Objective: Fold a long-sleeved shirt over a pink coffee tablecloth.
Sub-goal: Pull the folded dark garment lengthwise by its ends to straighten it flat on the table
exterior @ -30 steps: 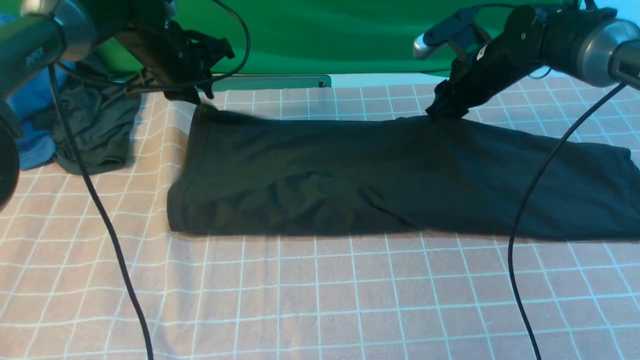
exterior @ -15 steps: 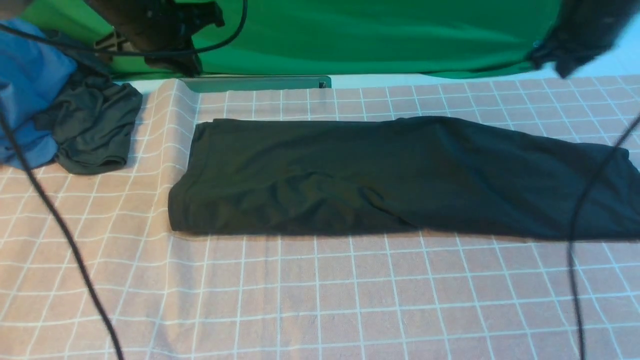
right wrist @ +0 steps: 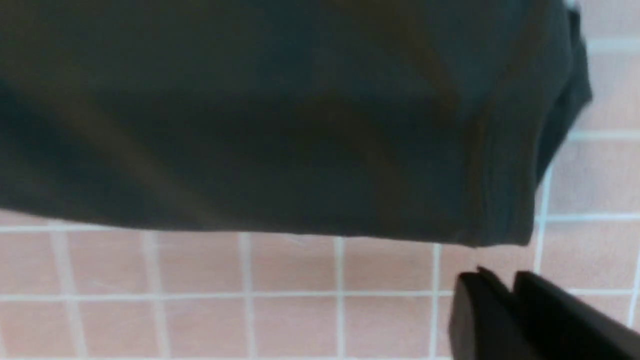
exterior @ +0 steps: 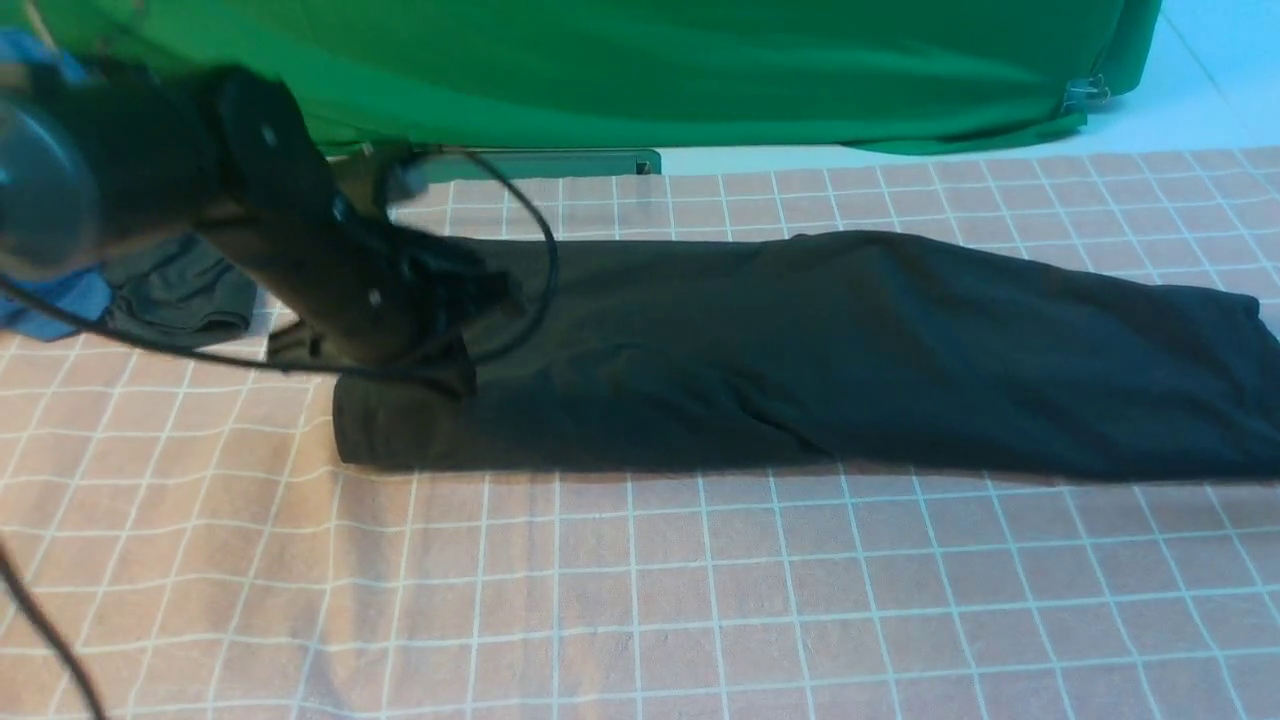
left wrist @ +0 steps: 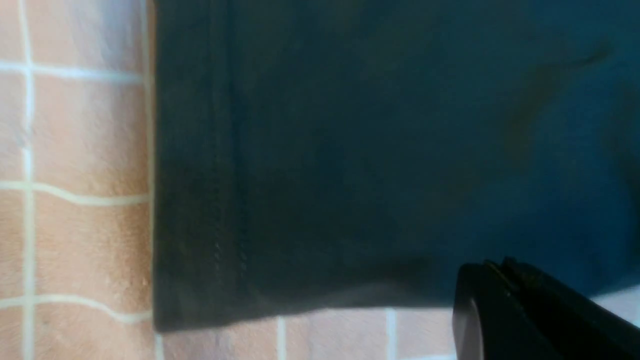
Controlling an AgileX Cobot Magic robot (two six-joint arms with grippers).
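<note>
- One long-sleeved shirt (exterior: 800,350), black, lay flat on the pink coffee tablecloth (exterior: 640,600) as a long folded band. It ran side to side, w/ its right end reaching the front view's edge.
- The shirt's near edge ran roughly straight along a white grid line. A few soft wrinkles sat approx mid-band.
- Left wrist cam: the shirt's stitched hem (left wrist: 220,200) lay flat, w/ one shirt corner resting on pink squares.
- The left gripper (left wrist: 495,265) had its fingers pressed together, at the shirt's left end, by the edge next to that corner. No cloth was pinched btwn them.
- The left arm (exterior: 300,250), motion-blurred, slanted down over the shirt's left end and hid its far-left corner. A black cable (exterior: 553,262) looped over the shirt just right of the arm.
- The right gripper (right wrist: 510,280) showed only in the right wrist cam. Its tips stood a thin slit apart, gripping nothing, above bare pink squares just off the shirt's edge, near the shirt's banded end (right wrist: 500,175).
- A dark grey garment (exterior: 180,295) lay left of the shirt, apart from it and partly behind the arm. A blue cloth (exterior: 50,300) lay further left.
- The green backdrop cloth (exterior: 700,70) hung behind the shirt, past the tablecloth's far edge.
</note>
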